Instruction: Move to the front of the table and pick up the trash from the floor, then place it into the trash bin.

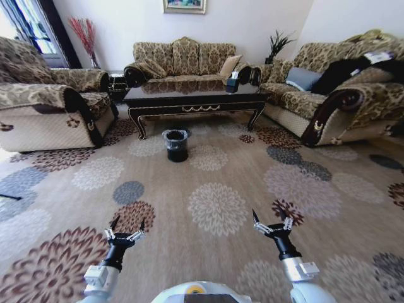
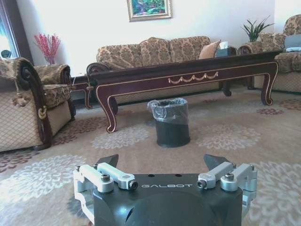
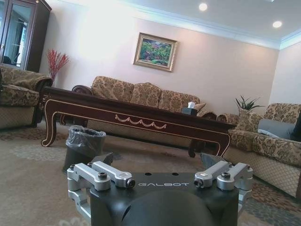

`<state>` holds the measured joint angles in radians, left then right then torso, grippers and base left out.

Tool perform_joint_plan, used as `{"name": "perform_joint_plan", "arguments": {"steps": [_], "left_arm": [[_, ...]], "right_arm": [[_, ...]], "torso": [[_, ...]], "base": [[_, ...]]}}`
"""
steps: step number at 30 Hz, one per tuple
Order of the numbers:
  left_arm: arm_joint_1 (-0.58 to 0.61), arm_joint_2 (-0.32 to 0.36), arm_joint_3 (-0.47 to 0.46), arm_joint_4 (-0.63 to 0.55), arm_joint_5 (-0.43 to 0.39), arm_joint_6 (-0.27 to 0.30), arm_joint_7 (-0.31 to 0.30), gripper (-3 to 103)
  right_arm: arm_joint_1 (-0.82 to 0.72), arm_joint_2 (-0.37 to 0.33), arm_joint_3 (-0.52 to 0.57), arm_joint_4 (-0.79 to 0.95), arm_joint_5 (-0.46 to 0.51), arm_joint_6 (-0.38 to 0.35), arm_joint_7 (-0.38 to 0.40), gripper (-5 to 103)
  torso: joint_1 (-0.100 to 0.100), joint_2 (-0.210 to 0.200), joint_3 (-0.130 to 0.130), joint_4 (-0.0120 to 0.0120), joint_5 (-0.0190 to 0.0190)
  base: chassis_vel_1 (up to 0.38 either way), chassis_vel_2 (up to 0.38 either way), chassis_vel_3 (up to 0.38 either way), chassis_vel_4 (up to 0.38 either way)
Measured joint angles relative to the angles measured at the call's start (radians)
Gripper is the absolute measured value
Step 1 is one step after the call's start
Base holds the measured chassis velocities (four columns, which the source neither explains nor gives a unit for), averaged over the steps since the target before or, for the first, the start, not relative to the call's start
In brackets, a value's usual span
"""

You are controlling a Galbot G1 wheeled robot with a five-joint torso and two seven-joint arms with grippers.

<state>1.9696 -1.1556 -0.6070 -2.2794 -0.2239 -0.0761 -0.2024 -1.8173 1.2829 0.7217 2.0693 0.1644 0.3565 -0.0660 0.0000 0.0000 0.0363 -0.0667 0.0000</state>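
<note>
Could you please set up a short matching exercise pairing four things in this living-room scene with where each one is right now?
Things:
1. trash bin
2. tissue box
3. left gripper
4. right gripper

Places:
A. on top of the table
B. low over the floor on the robot's right, fingers open
C. on the floor just in front of the table
D. low over the floor on the robot's left, fingers open

Pairs: 1-C, 2-A, 3-D, 4-B
</note>
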Motion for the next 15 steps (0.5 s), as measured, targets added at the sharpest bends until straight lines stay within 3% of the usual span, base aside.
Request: {"name": "perform_joint_plan", "arguments": {"steps": [2, 4, 7, 8, 10, 11, 15], "left_arm": [[0.0, 0.0, 0.0, 0.0, 0.0, 0.0, 0.0, 100], [0.0, 0.0, 0.0, 0.0, 0.0, 0.0, 0.0, 100], [0.0, 0.0, 0.0, 0.0, 0.0, 0.0, 0.0, 100], [0.0, 0.0, 0.0, 0.0, 0.0, 0.0, 0.0, 100], [0.0, 0.0, 0.0, 0.0, 0.0, 0.0, 0.0, 100], [0.0, 0.0, 0.0, 0.0, 0.0, 0.0, 0.0, 100], [0.0, 0.0, 0.0, 0.0, 0.0, 0.0, 0.0, 100]], "right_arm": [[0.0, 0.0, 0.0, 0.0, 0.0, 0.0, 0.0, 100], [0.0, 0.0, 0.0, 0.0, 0.0, 0.0, 0.0, 100], [0.0, 0.0, 0.0, 0.0, 0.0, 0.0, 0.0, 100], [-0.001, 0.0, 0.0, 0.0, 0.0, 0.0, 0.0, 100], [-0.001, 0.0, 0.0, 0.0, 0.0, 0.0, 0.0, 100], [-0.001, 0.0, 0.0, 0.0, 0.0, 0.0, 0.0, 100], [-0.001, 0.0, 0.0, 0.0, 0.0, 0.0, 0.0, 100]], "torso": [[0.0, 0.0, 0.0, 0.0, 0.0012], [0.0, 0.0, 0.0, 0.0, -0.0006], [0.0, 0.0, 0.0, -0.0003, 0.0015], [0.0, 0.0, 0.0, 0.0002, -0.0011], [0.0, 0.0, 0.0, 0.0002, -0.0016], [0.0, 0.0, 0.0, -0.0002, 0.0004], [0.0, 0.009, 0.008, -0.0003, -0.0005]], "base": [[0.387, -0.324, -0.388, 0.358], [0.349, -0.365, -0.384, 0.367], [0.341, -0.359, -0.328, 0.365], [0.333, -0.301, -0.291, 0.313], [0.261, -0.301, -0.291, 0.258], [0.261, -0.152, -0.221, 0.258], [0.056, -0.086, -0.111, 0.049]]}}
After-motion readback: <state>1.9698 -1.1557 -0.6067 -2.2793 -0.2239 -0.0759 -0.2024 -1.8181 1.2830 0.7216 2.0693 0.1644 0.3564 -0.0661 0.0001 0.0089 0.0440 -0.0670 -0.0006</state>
